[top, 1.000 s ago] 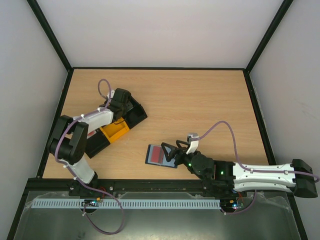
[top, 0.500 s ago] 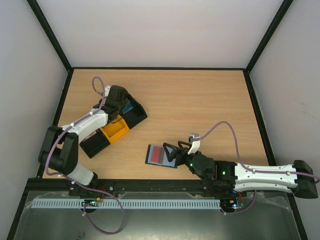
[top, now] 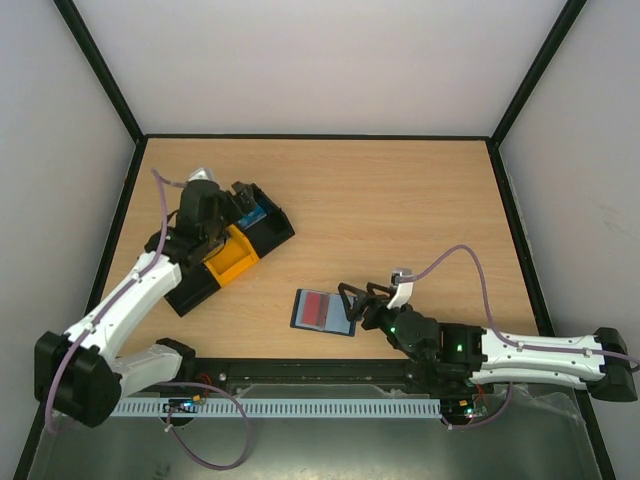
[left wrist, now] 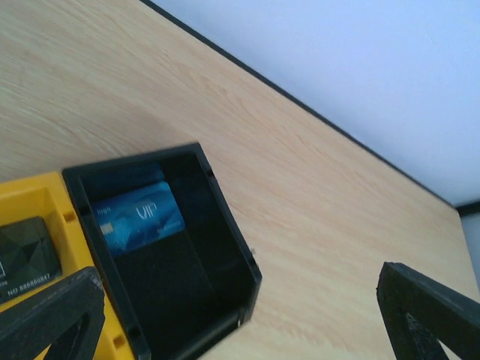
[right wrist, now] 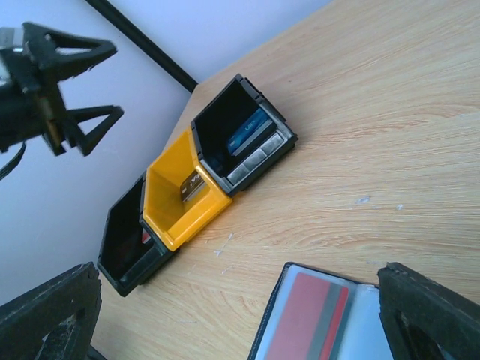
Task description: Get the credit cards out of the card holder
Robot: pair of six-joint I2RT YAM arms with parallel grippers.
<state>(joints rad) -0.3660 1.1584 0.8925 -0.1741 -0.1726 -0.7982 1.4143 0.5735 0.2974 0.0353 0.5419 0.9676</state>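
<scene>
The card holder (top: 323, 312) lies open on the table at the front centre, with a red, grey-striped card (right wrist: 309, 315) in its left panel. My right gripper (top: 350, 305) hovers open at the holder's right edge, nothing between its fingers. A blue credit card (left wrist: 137, 217) lies in the far black tray (top: 268, 222). A dark patterned card (left wrist: 26, 255) rests in the yellow tray (top: 232, 257). My left gripper (top: 230, 205) hangs open and empty above these trays.
A second black tray (top: 190, 287) adjoins the yellow one on the near left, and a bit of red shows inside it (right wrist: 145, 236). Black frame rails (top: 120, 200) border the table's left, back and right sides.
My left gripper has opened and drawn back from the far black tray, where the blue card now lies; that arm swung out to the left. The right gripper shifted slightly right.
</scene>
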